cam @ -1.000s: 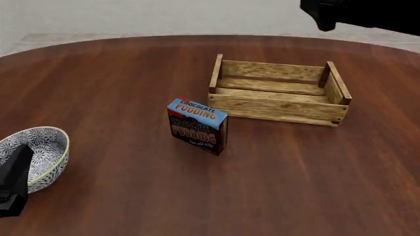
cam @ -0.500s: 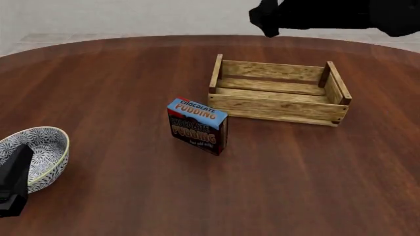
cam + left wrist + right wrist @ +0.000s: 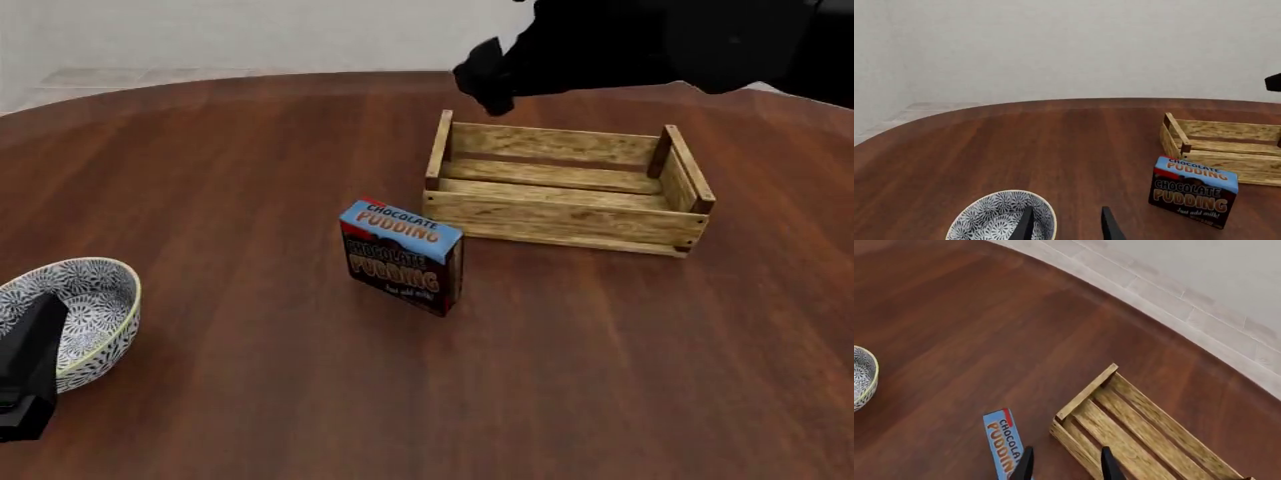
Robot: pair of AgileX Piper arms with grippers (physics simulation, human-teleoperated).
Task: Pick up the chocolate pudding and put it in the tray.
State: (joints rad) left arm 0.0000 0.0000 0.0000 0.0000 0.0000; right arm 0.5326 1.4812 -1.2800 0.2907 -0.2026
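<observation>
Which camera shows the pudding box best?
The front view: the chocolate pudding stands whole and unblocked, left of the tray. The left wrist view also shows it whole, off to one side. The right wrist view shows only its blue top, partly behind the right gripper.

The light is even and soft in all three views, neither dim nor harsh. The round dark-brown wooden table carries a pale, wide sheen toward its far edge, but no hard glare. Shadows are weak: only a faint darker zone lies beside the small blue-topped, brown-fronted pudding carton and under the light-brown slatted wooden crate. The black right arm shows as a flat silhouette almost without surface detail. Everything is sharp from near to far, without blur, and straight lines do not bend at the edges.
</observation>
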